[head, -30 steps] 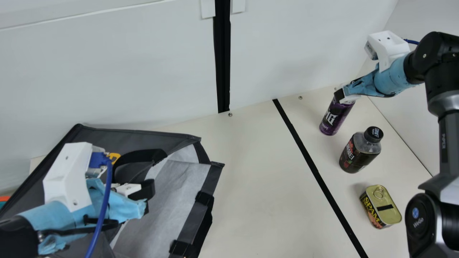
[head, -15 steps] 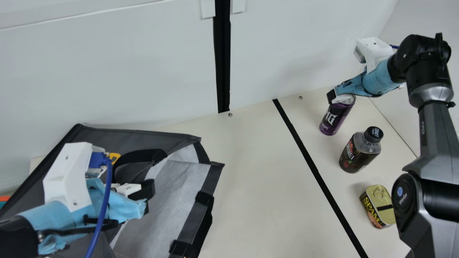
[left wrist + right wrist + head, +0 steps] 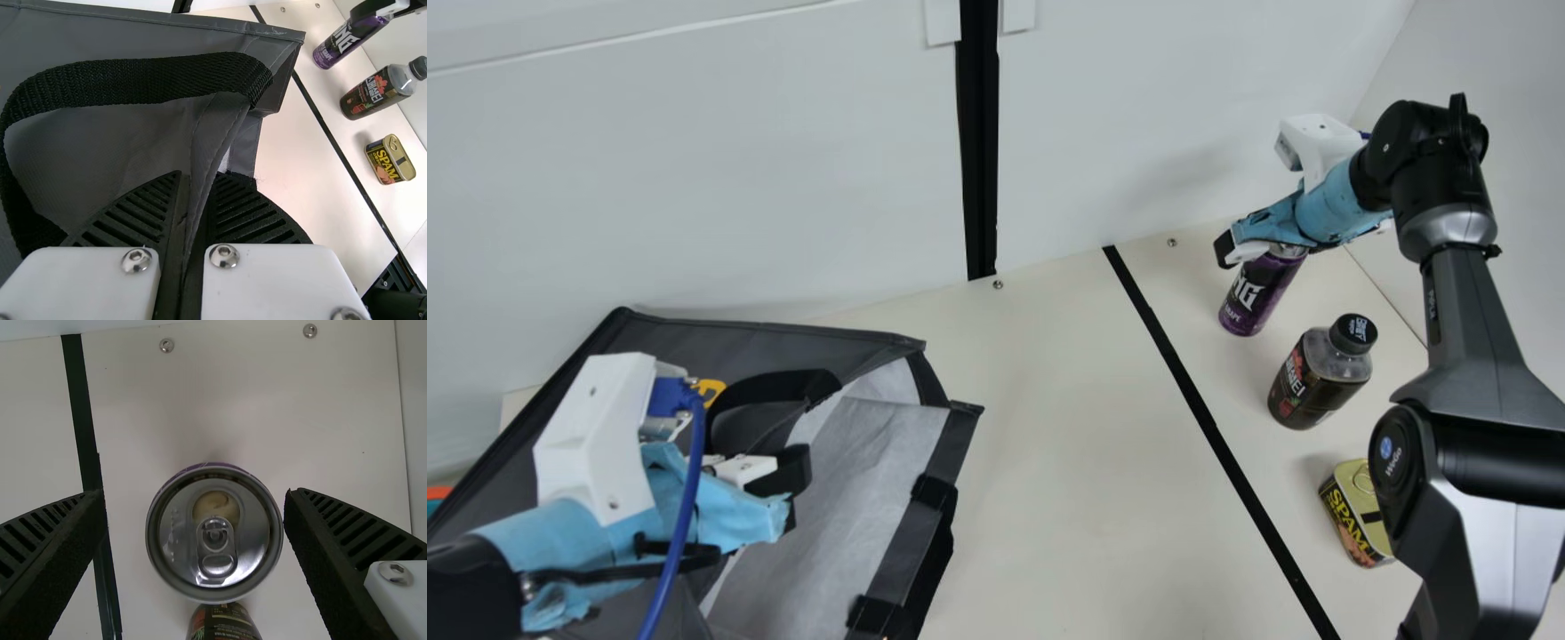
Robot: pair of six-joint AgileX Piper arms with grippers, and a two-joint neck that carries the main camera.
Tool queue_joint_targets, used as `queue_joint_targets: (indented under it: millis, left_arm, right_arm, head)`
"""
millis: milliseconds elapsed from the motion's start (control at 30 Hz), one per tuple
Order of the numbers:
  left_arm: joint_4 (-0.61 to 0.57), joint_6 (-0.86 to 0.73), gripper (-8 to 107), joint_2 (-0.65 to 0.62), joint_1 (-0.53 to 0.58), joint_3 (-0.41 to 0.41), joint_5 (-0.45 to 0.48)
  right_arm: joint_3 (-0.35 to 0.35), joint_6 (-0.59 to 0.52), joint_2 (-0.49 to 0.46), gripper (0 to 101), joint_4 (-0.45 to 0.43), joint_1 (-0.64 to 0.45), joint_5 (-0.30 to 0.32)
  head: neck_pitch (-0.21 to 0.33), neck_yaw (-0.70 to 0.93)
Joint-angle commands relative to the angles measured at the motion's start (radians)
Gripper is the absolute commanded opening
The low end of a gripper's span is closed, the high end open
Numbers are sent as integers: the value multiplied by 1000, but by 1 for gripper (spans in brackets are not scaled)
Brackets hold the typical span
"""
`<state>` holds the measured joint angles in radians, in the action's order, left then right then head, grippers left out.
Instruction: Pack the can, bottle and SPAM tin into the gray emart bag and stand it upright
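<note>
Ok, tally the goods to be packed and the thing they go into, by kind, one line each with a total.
Can: 1
Bottle: 1
Tin: 1
Bag: 1
Total: 4

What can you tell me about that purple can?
The can is a slim cylinder, purple around the side with pale lettering, its round top silvery, metal-looking, with a pull tab. It stands upright on the cream table, near the wall, with the dark bottle close by. The robot's right fingers are spread on either side of its top, not closed on it.
</note>
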<state>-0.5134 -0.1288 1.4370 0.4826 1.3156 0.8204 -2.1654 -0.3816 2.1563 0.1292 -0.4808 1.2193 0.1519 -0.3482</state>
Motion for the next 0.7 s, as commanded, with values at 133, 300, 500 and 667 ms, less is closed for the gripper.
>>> queue_joint_targets:
  millis: [133,300,500,667]
  left_arm:
    - [0,0,-8,0,0,0,0]
    - [0,0,-8,0,0,0,0]
    - [0,0,-8,0,0,0,0]
    - [0,0,-8,0,0,0,0]
  right_arm:
    - [-22,-2,34,75,-8,4,1]
    - [-44,-13,51,42,-20,5,1]
    - [-73,-38,55,1,-25,8,1]
    - [-93,-64,47,0,-16,14,1]
  head:
    - [23,-1]
    - [23,-1]
    - [23,-1]
    - [23,-1]
